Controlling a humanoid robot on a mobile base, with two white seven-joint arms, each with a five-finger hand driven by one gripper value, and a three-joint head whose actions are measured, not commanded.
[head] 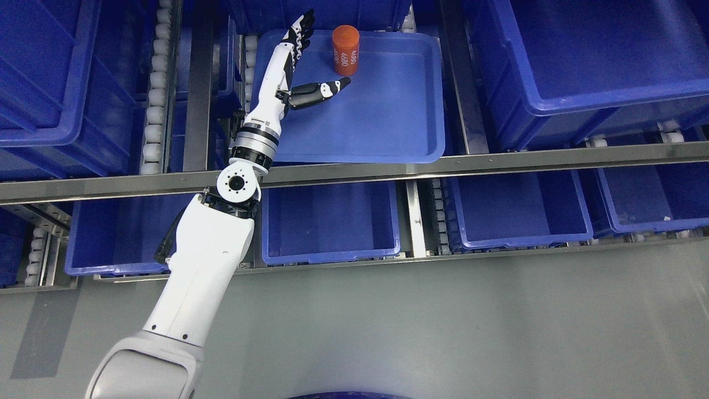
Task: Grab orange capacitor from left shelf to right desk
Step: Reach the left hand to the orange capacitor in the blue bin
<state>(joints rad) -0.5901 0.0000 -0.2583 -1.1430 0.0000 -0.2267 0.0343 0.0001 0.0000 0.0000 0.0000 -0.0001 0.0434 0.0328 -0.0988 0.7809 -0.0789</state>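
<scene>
Here orange capacitor (pixel 345 50) upright, apart between left hand (pixel 302 66) spread fingers (pixel 302 30).

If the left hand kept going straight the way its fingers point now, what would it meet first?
Probably the blue bin behind the tray, not the orange capacitor, which stands just right of that line. The open left hand points up-picture beside it; depth is unclear.

Location: warehouse or factory parts-storage area.
Evidence: tiered flow rack with white roller tracks (pixel 152 105) and steel rails (pixel 498 160), stocked with uniform blue plastic bins (pixel 581 83) and a blue tray (pixel 388 127), above a smooth grey industrial floor (pixel 443 327).
</scene>
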